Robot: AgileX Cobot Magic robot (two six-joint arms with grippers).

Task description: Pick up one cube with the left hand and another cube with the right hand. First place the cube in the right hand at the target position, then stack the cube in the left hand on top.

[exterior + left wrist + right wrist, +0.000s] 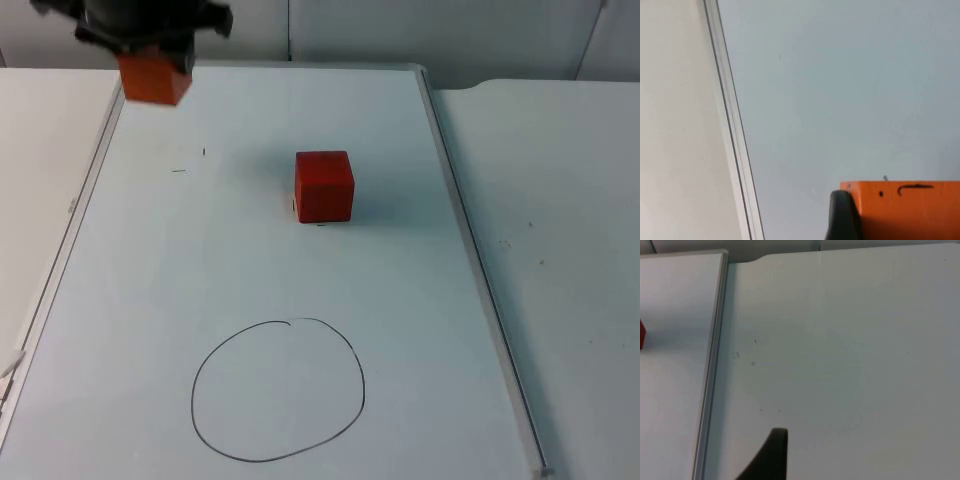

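My top view cuts off the left claw above the orange cube it carries. In the left wrist view a fingertip covers that cube's corner. The red cube runs off the right wrist frame.

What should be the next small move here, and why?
Probably the right gripper should move over the whiteboard toward the red cube. The left gripper already holds the orange cube lifted, while the red cube sits untouched behind the drawn circle, which has nothing in it; the right-hand cube goes first.
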